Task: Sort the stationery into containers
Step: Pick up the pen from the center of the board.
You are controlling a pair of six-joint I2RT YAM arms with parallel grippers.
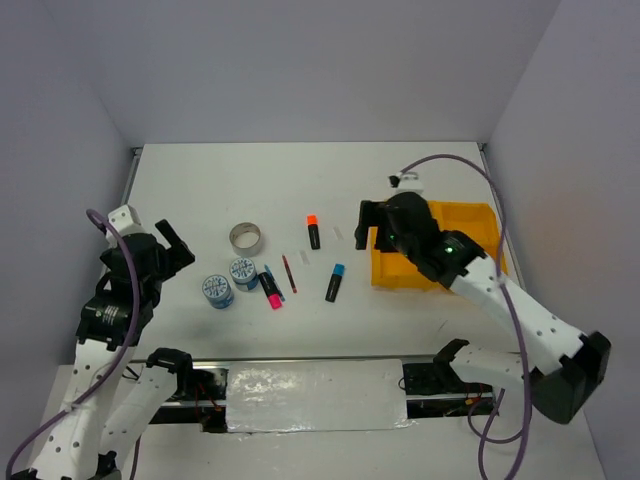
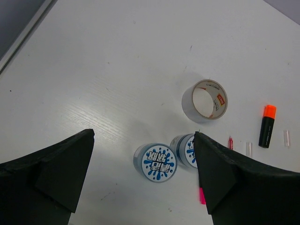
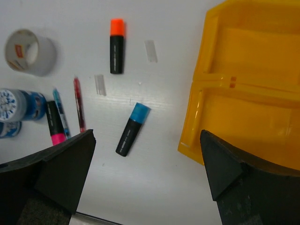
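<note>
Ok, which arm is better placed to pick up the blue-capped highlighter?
Right. Its open jaws hang near the blue-capped highlighter beside the yellow tray; the left arm sits farther off, beyond the two round tubs.

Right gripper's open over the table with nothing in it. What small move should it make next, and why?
Probably lower the right gripper onto the blue-capped highlighter and close. The gripper hangs open and empty above the table near it. That highlighter lies by itself and nearest the yellow tray, whose visible compartments look empty.
</note>
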